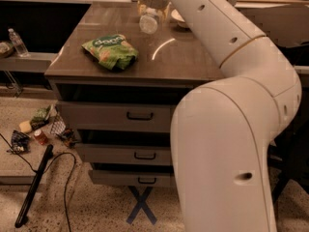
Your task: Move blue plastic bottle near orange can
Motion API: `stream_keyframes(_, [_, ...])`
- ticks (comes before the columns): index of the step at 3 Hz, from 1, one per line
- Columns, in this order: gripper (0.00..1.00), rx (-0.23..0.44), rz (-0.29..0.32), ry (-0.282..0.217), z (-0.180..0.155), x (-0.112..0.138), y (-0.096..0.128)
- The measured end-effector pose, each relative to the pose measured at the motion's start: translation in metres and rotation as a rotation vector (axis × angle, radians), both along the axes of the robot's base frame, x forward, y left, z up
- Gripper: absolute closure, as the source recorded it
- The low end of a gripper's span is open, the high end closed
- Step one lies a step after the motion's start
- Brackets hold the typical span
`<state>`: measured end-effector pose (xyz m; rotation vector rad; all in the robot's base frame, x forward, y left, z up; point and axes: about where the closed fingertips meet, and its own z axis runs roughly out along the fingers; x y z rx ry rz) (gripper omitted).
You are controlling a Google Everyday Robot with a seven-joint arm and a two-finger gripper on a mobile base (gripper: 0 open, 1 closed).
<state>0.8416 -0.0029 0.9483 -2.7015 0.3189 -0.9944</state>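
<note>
Gripper (152,6) at far edge of table (188,62), at end of long white arm (227,42), clamped on blue plastic bottle (148,22). Bottle tilted, one end toward camera, off tabletop. Orange can (141,7) just behind bottle, mostly hidden. White bowl (178,17) just right of bottle. Green chip bag (110,51) near front left, well apart. Drawers (140,116) below. Litter (41,127) on floor.

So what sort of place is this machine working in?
Probably a lab or office test area, not a home: a counter with drawers, and a blue tape X and litter on the speckled floor. The gripper holds the blue plastic bottle over the counter's far end.
</note>
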Motion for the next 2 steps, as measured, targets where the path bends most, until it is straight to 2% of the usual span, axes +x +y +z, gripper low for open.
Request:
stream_keyframes(1, [1.00,0.035,0.072,-0.002,-0.001,0.013,0.022])
stream_keyframes(2, [1.00,0.073,0.057,0.005,-0.017,0.038,0.042])
